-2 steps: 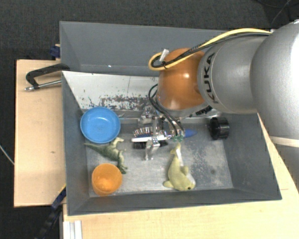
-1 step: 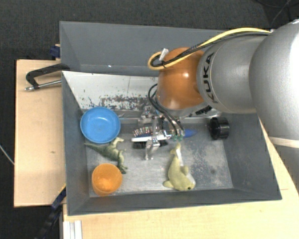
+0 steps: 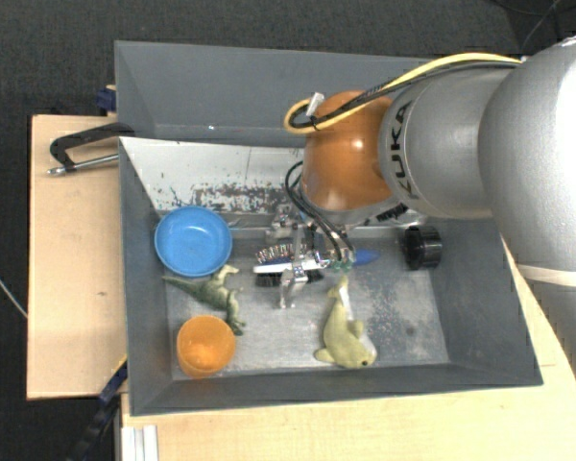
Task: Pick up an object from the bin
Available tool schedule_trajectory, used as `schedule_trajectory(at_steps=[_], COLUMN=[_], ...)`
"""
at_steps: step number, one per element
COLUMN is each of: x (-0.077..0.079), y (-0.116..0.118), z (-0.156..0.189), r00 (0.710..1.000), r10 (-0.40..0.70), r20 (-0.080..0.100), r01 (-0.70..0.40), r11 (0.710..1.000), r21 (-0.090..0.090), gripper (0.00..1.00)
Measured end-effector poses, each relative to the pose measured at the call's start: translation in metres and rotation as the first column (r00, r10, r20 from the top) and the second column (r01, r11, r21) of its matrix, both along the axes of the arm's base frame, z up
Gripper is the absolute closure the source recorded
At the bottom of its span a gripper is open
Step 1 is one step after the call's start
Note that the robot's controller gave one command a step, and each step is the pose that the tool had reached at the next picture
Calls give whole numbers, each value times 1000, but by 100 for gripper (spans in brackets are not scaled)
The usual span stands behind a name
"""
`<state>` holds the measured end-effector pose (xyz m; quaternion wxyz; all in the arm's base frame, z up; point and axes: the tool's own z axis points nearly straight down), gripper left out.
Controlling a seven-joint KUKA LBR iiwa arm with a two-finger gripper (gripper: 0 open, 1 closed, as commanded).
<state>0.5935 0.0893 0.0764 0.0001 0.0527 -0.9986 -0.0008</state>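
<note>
My gripper (image 3: 290,265) hangs low over the middle of the bin floor, its metal body under the orange wrist cover. Just right of it and towards the front lies a pale olive toy seal (image 3: 344,339), its tail pointing up at the gripper. To the gripper's left a green toy dinosaur (image 3: 217,294) lies on its side. A small blue piece (image 3: 364,256) peeks out at the gripper's right side. Nothing shows held in the gripper.
A blue bowl (image 3: 193,240) stands at the left near the back wall. An orange cup (image 3: 205,344) sits in the front left corner. A black round cap (image 3: 421,246) lies at the right, under the arm. Bare floor lies at the front right.
</note>
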Motion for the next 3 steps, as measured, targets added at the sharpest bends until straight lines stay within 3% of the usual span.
schedule_trajectory(at_steps=[1,2,3], x=[0,2,5], y=[0,1,2], z=[0,2,72], r00=[1000,1000,1000], r10=[-1,-1,-2], r20=[0,8,12], r01=[1,1,2], r11=[1000,1000,1000], r21=[0,2,2], gripper=[0,100,100])
